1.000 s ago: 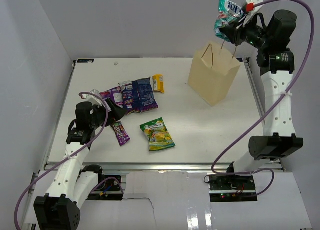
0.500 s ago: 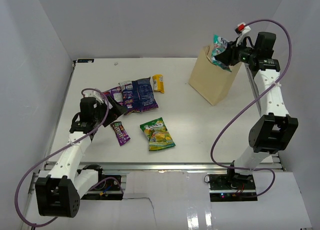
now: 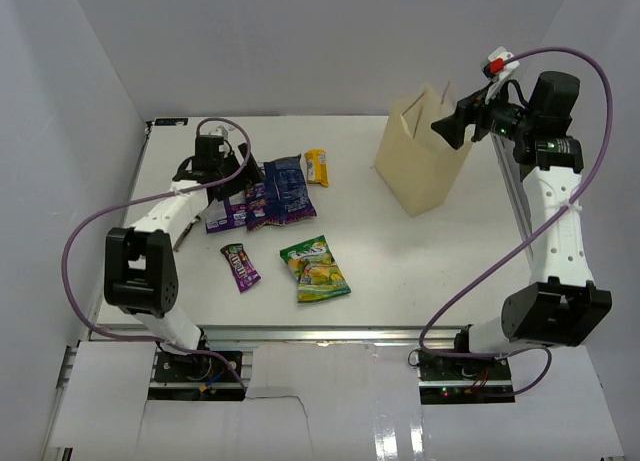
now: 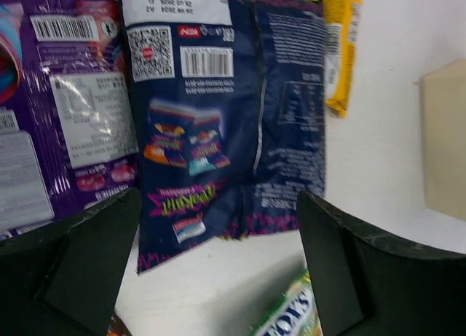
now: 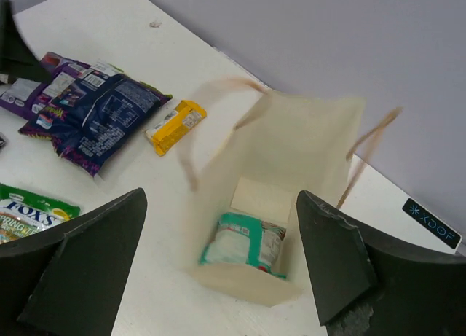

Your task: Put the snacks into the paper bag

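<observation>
Overhead: upright tan kraft paper bag (image 3: 425, 166); left of it, on the white desk (image 3: 400, 261), dark blue-purple chip bag (image 3: 287, 186), purple candy packs (image 3: 240, 266), green-yellow pack (image 3: 314, 269), yellow-orange bar (image 3: 316, 166), all unpacked. Left wrist: left gripper (image 4: 218, 194) fingers apart, empty, above the chip bag. Right wrist: right gripper (image 5: 220, 194) fingers apart, empty, above the paper bag; one teal-red pack (image 5: 244, 241) inside.

White table (image 3: 420, 266) with upright paper bag (image 3: 425, 166) and scattered snacks (image 3: 285, 186)
</observation>
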